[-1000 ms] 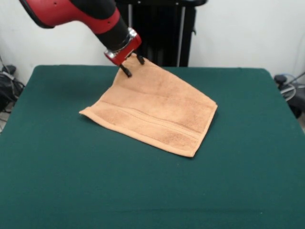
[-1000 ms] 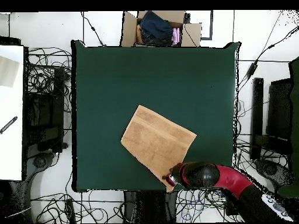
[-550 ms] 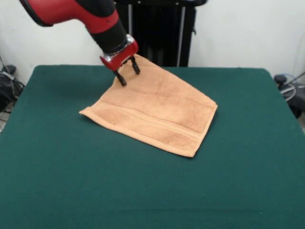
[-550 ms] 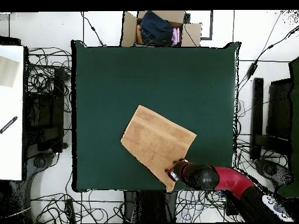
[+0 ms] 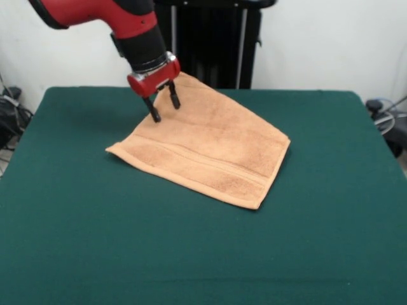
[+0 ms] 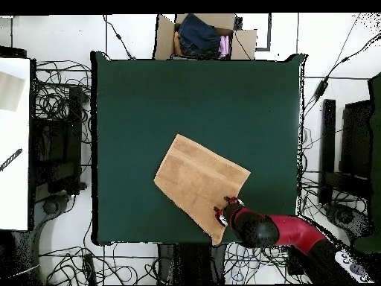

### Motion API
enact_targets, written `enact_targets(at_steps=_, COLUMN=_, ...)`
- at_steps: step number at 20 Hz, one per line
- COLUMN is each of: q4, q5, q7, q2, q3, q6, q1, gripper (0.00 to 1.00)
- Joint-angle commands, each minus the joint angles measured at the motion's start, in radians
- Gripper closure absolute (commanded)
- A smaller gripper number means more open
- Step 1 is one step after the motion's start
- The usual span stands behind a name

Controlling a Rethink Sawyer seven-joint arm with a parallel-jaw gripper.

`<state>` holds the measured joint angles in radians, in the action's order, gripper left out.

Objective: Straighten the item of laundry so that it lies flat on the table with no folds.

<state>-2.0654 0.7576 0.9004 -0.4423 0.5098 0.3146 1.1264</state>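
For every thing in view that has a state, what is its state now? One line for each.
towel: spread out on the table, no fold showing, one corner reaching the table's edge
gripper: open, empty, over the towel's edge
cardboard box: open, clothes inside

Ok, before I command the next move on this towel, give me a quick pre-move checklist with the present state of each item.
1. Gripper open: ok, its fingers stand apart.
2. Gripper holding nothing: ok, no cloth between the fingers.
3. Gripper over the towel: ok, near its far corner by the table's robot-side edge.
4. Towel flat with no folds: cannot tell; the far corner looks raised, one band stripe shows.
5. Towel wholly on the table: cannot tell; overhead, its corner reaches the edge.
6. Fingertips touching cloth: cannot tell.
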Motion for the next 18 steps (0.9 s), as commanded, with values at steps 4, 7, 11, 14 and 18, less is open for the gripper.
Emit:
enact_targets(at_steps=4, q4=-0.057, q5=0.083, q7=0.164, q2=-0.1, q3=-0.056, q6=-0.133, q1=-0.072, gripper=0.0)
enact_targets(at_steps=7, q4=-0.08, q5=0.094, q7=0.184, q2=-0.127, q3=-0.079, q6=-0.179, q1=-0.093, gripper=0.0)
enact_targets(at_steps=11, q4=-0.081, q5=0.09, q7=0.192, q2=-0.126, q3=-0.104, q6=-0.203, q1=-0.121, gripper=0.0)
enact_targets(at_steps=14, q4=-0.082, q5=0.079, q7=0.179, q2=-0.124, q3=-0.11, q6=-0.2, q1=-0.12, gripper=0.0)
enact_targets(at_steps=18, q4=-0.088, q5=0.066, q7=0.178, q2=-0.127, q3=-0.124, q6=-0.209, q1=-0.13, gripper=0.0)
